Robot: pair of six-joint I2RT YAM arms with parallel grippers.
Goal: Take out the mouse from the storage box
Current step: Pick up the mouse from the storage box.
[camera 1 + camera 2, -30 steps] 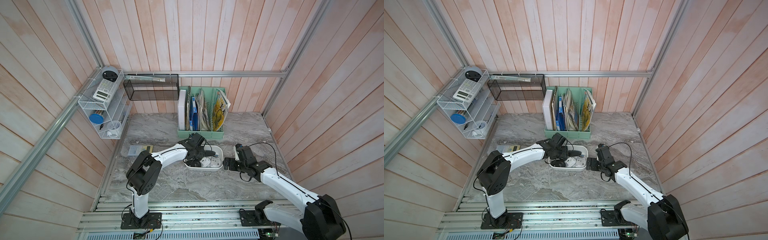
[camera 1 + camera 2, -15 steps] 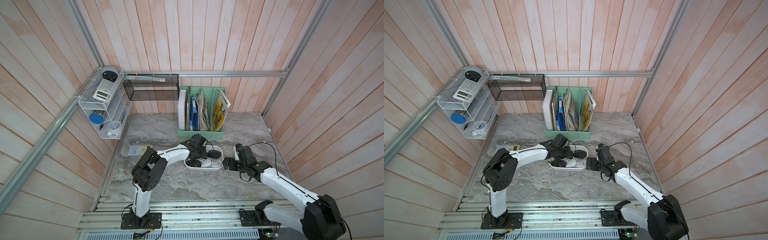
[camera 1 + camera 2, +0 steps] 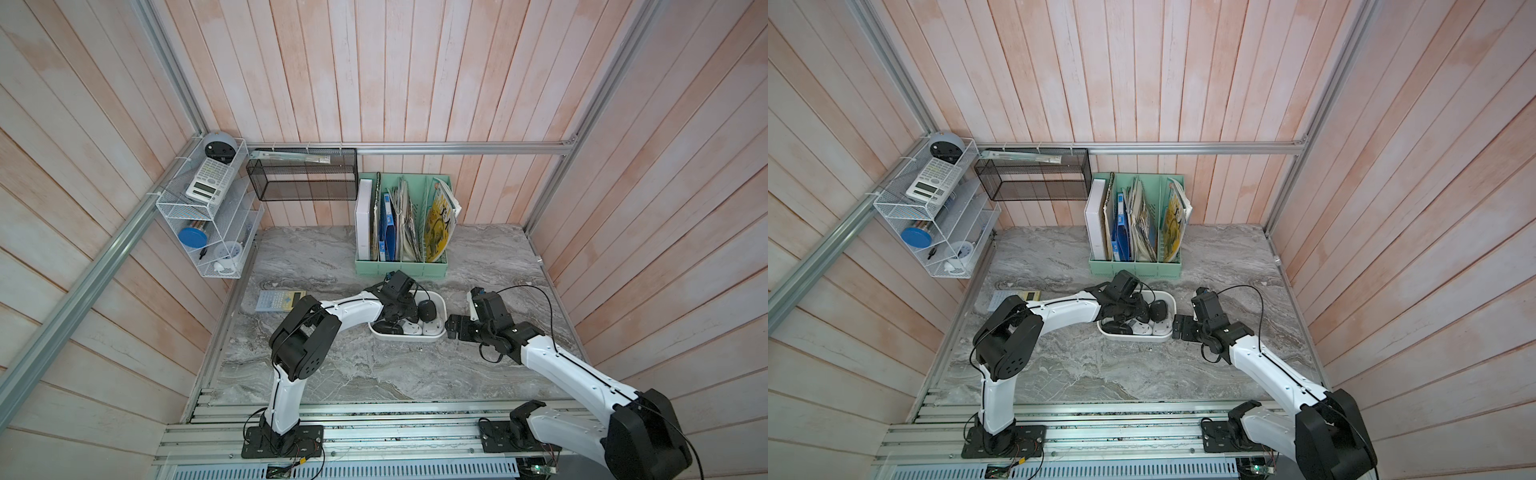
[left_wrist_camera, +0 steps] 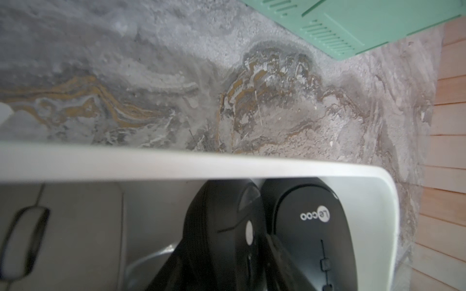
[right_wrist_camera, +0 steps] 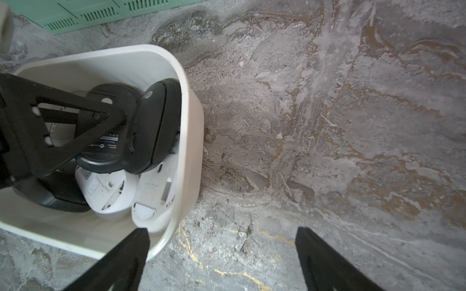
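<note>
Marble tabletop (image 3: 332,365): left fingers (image 5: 75,126) pinch one black mouse (image 4: 222,226) in the storage box (image 5: 186,126), right fingers (image 5: 126,259) apart at its rim; the abutting Lecoo mouse (image 4: 302,226) could snag the lift.

Storage box (image 3: 405,336) sitting at centre of table (image 3: 332,374), several mice (image 3: 427,309) lying piled inside. Left gripper (image 3: 400,315) reaching into box among mice. Right gripper (image 5: 222,230) hanging just right of box. File holder (image 3: 401,268) standing behind box, by back wall (image 3: 415,83). Calculator (image 3: 279,301) lying left of box. Mesh basket (image 3: 303,178) hanging on back wall, wire rack (image 3: 208,208) hanging at back left corner.
</note>
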